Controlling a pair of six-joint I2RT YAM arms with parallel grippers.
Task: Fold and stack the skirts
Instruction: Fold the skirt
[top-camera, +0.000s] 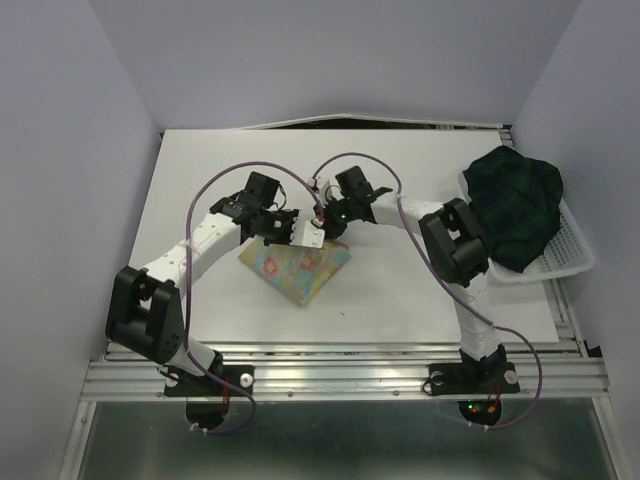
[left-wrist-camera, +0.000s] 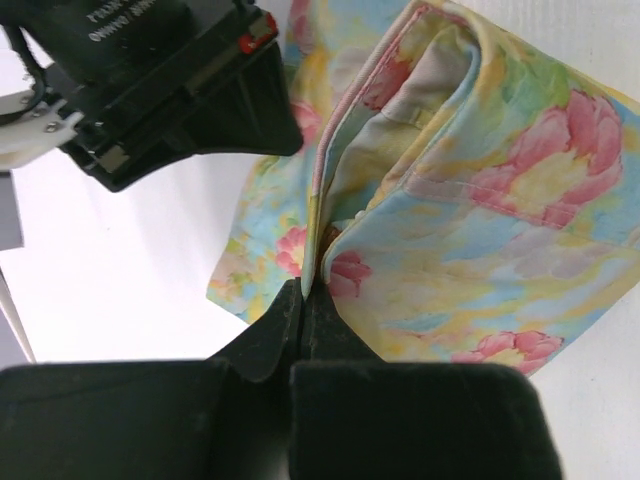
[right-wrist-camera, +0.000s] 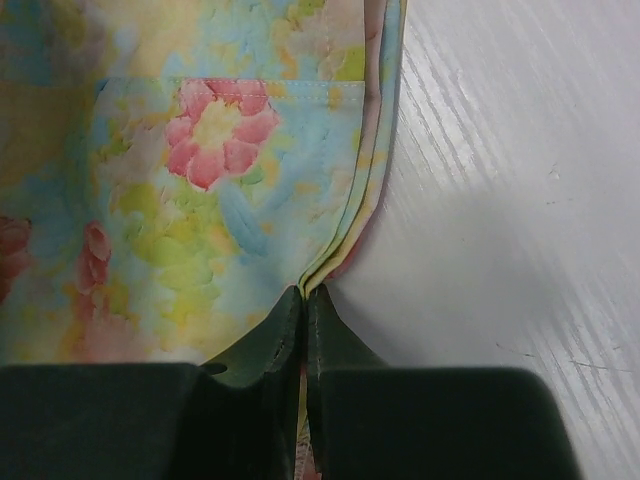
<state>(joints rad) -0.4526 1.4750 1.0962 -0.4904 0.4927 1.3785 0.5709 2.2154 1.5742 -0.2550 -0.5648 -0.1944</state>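
Observation:
The pale yellow flower-print skirt (top-camera: 297, 268) lies partly folded on the table's middle. My left gripper (top-camera: 285, 232) is shut on its edge (left-wrist-camera: 318, 240), the cloth pinched between the fingers. My right gripper (top-camera: 330, 228) is shut on the layered edge of the same skirt (right-wrist-camera: 200, 200) at its far right corner. Both hold the far edge, close side by side. The dark green-and-navy plaid skirt (top-camera: 515, 200) lies bunched in the white mesh basket (top-camera: 572, 255) at the right.
The right gripper's black body (left-wrist-camera: 170, 80) shows close by in the left wrist view. The white table top (top-camera: 400, 290) ends at a metal rail (top-camera: 340, 375) in front. Grey walls enclose the left, back and right.

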